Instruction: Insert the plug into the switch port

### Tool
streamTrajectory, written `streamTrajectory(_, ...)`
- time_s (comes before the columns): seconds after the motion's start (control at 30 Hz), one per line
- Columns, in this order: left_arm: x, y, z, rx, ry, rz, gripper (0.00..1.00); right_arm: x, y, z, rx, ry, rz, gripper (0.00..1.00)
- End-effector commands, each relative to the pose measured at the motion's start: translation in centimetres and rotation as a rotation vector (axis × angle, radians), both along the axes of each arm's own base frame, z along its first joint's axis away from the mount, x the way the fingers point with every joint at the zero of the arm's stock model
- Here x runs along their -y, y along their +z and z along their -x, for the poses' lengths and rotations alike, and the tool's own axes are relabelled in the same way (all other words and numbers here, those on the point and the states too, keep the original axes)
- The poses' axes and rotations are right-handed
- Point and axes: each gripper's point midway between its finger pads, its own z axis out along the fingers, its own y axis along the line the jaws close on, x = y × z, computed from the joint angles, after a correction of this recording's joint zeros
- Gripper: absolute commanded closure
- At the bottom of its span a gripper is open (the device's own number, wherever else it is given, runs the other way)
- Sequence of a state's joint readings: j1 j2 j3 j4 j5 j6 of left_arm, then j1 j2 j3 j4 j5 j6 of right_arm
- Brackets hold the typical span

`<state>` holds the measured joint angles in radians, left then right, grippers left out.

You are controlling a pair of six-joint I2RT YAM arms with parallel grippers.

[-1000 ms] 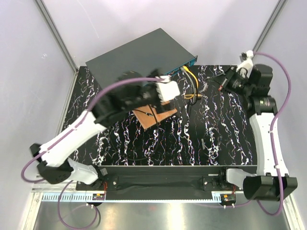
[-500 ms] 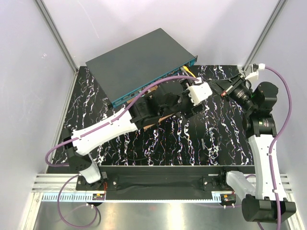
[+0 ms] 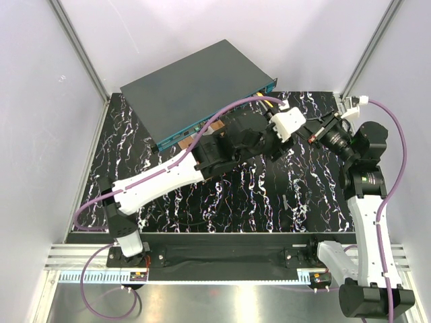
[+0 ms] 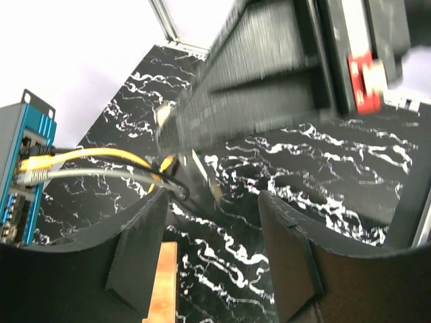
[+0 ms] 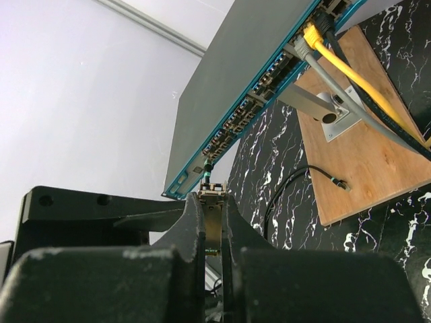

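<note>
Switch [image 3: 195,84], flat dark grey metal box with teal port face, sits far-left on the black marbled table [image 3: 269,195] from above; left pincer [image 3: 300,126] and right pincer [image 3: 315,132] crowd together and could clash. Left wrist: left pincer [image 4: 212,208] apart, empty. Right wrist: right pincer [image 5: 212,214] clamps small metal plug [image 5: 213,195] short of the ports [image 5: 256,94], and a tilt risks jamming.

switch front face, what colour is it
Teal; the switch front face shows best in the right wrist view.

Left pincer [image 4: 212,202] agape, reaching far rightward; right pincer [image 5: 212,210] clamped on plug [image 5: 213,195].
</note>
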<state>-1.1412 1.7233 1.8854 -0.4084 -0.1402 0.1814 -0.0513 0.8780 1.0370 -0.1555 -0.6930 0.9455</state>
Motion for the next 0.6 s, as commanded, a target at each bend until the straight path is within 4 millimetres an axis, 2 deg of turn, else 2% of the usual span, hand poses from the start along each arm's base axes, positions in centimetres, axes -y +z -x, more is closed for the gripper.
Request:
streamTrajectory(0.0, 1.0, 4.0, -0.8, 0.037, 0.039, 0.129, 0.42, -0.6, 1.0, 1.1, 0.071, 0.034, 0.030, 1.00)
streamTrajectory(0.2, 1.4, 3.5, -1.6, 0.034, 0.070, 0.123, 0.57, -0.8, 0.5, 1.5, 0.063, 0.046, 0.042, 1.00)
streamTrajectory(0.33, 1.0, 3.8, -1.7, 0.030, 0.086, 0.134, 0.75, -0.9, 0.3, 1.8, 0.058, 0.054, 0.044, 1.00)
streamTrajectory(0.37, 0.9, 4.0, -1.7, 0.030, 0.089, 0.140, 0.84, -0.9, 0.2, 1.9, 0.058, 0.062, 0.046, 1.00)
streamTrajectory(0.47, 0.4, 4.0, -1.6, 0.016, 0.095, 0.146, 1.00, -1.0, 0.2, 2.0, 0.056, 0.069, 0.047, 0.81)
streamTrajectory(0.53, -0.1, 4.3, -1.1, -0.008, 0.087, 0.164, 1.00, -0.9, 0.8, 1.7, 0.069, 0.065, 0.062, 0.61)
streamTrajectory(0.57, -0.3, 3.2, -0.8, -0.032, 0.086, 0.147, 1.00, -0.8, 0.8, 1.5, 0.073, 0.065, 0.094, 0.54)
